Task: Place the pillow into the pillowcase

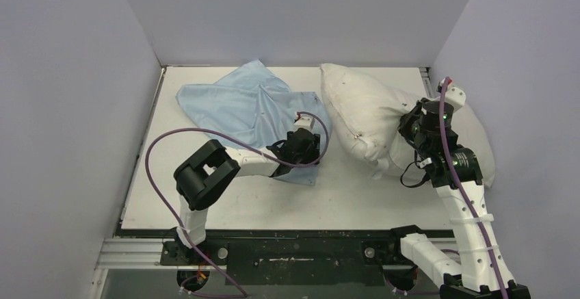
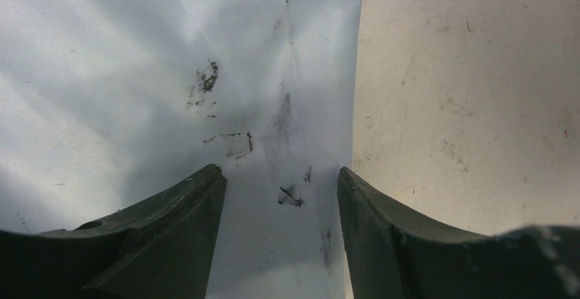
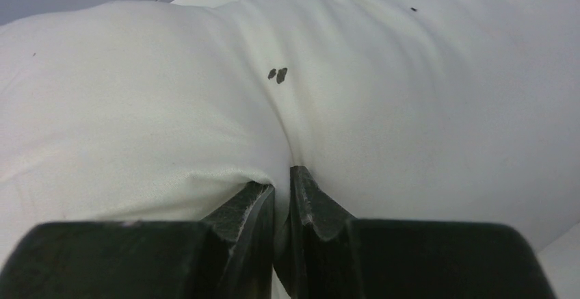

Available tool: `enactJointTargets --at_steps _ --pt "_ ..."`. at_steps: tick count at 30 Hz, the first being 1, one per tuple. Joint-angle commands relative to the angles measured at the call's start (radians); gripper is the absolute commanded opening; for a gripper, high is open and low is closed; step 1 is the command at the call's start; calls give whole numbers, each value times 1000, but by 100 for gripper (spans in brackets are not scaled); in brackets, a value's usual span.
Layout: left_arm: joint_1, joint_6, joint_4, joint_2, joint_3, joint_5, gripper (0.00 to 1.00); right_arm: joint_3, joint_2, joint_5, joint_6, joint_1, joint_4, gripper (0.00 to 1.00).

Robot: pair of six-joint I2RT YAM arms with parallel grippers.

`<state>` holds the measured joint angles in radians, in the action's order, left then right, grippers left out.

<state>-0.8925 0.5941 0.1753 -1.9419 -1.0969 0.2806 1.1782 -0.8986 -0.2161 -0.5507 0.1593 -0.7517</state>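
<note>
Pillow (image 1: 362,111) lies at the far right of the table (image 1: 356,200), its right side close to the wall and its left end just beside the pillowcase (image 1: 232,100). Right gripper (image 3: 282,188) is clenched on a pinched fold of pillow fabric. Left gripper (image 2: 282,196) is released, fingers spread over the pillowcase's near right edge, with the cloth edge running beside one finger. Bare table shows along the near side.

Table (image 1: 226,203): white, flat, rectangular. The surface carries small dark specks and faint scuffs. Walls (image 1: 68,107): plain grey panels enclose the table on its left, far and right sides. Rail (image 1: 137,252): silver metal extrusion along the near edge, with a black plate (image 1: 301,252) beside it.
</note>
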Motion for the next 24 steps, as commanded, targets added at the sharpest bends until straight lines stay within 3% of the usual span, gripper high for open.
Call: enactJointTargets --at_steps 1,7,10,12,16,24 --pt "-18 20 54 -22 -21 41 56 21 26 -36 -44 -10 125 0" --pt "-44 32 13 -45 -38 75 54 4 40 -30 -58 -10 128 0" --pt "-57 29 3 -54 -54 105 47 -4 51 -39 -64 -11 127 0" --pt "-66 19 -27 -69 -79 128 36 -2 56 -40 -67 -10 126 0" --pt "-80 0 -120 -49 -110 176 0 18 56 -31 -56 -10 112 0" --pt "-7 30 -92 254 77 117 0 3 85 138 -13 -11 89 0"
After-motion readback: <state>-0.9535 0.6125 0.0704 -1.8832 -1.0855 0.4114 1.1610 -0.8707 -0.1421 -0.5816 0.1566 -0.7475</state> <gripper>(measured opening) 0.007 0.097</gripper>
